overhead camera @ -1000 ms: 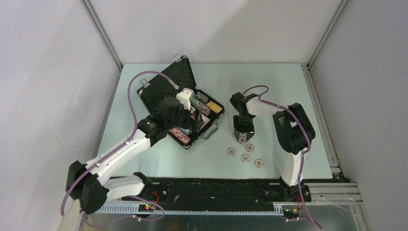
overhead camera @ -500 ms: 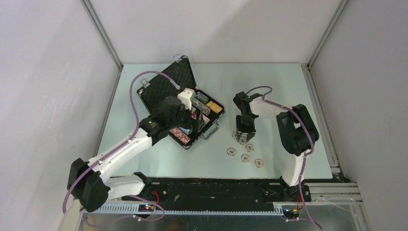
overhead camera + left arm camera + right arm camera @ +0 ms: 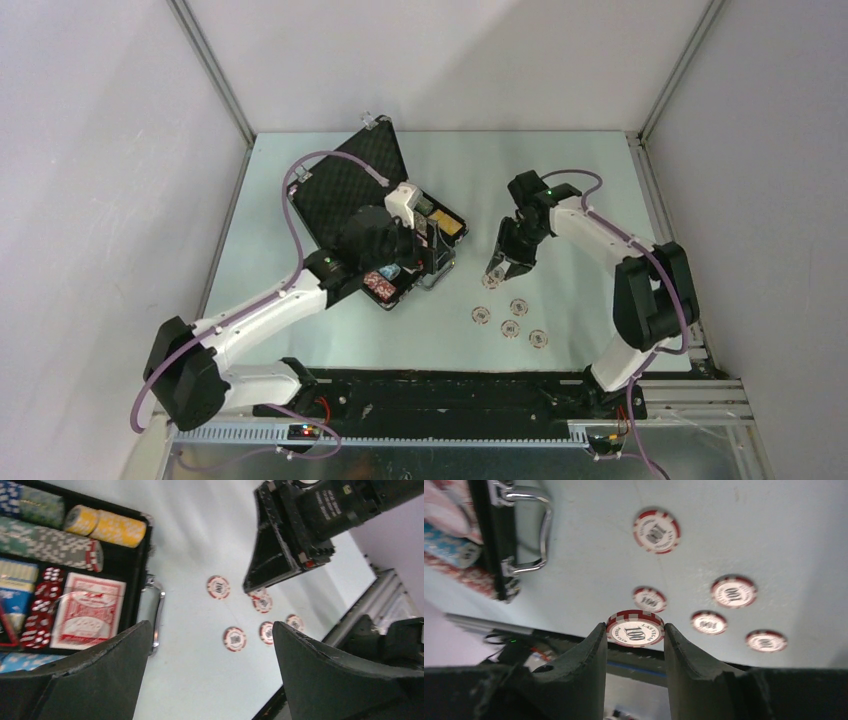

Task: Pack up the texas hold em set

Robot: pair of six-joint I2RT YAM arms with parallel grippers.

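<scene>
My right hand (image 3: pixel 495 270) pinches one red chip (image 3: pixel 634 630) by its rim above the counter (image 3: pixel 560 180), ready for the case (image 3: pixel 345 185) at nine o'clock; my left hand (image 3: pixel 210 630) hangs spread by its handle.

The bench (image 3: pixel 590 180) is flat and pale. A black case (image 3: pixel 350 180) lies open on its left half. The lid leans back and the silver handle (image 3: pixel 438 270) faces the middle of the bench. Five red and white chips (image 3: pixel 510 329) lie flat on the bare bench to the right of the case, near the front. They are close together but none of them touch. One chip (image 3: pixel 656 531) lies nearest the handle, a little apart from it.
</scene>
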